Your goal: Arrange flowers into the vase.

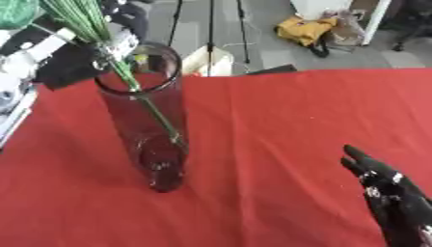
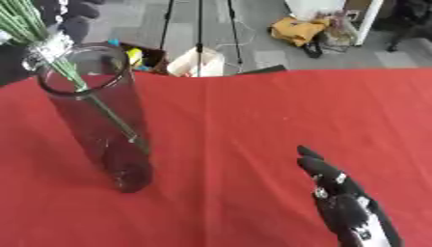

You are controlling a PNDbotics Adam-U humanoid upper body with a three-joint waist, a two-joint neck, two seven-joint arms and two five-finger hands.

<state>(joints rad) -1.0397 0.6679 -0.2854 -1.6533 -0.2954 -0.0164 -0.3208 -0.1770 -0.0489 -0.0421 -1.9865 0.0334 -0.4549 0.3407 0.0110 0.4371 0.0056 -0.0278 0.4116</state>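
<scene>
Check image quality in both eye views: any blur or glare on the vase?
Left eye view: soft overall; the vase is see-through, stems visible inside, no strong glare, the left hand at its rim is smeared. Right eye view: same softness; the right hand is blurred, light even, shadows faint.

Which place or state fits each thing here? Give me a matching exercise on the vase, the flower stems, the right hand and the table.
Things:
1. vase
2. flower stems
3. right hand
4. table

Descriptions:
A. idle, open, lower right corner
B. covered in red cloth
C. dark tinted glass, standing upright
D. green, ends down inside the glass

Pairs: 1-C, 2-D, 3-A, 4-B
</scene>
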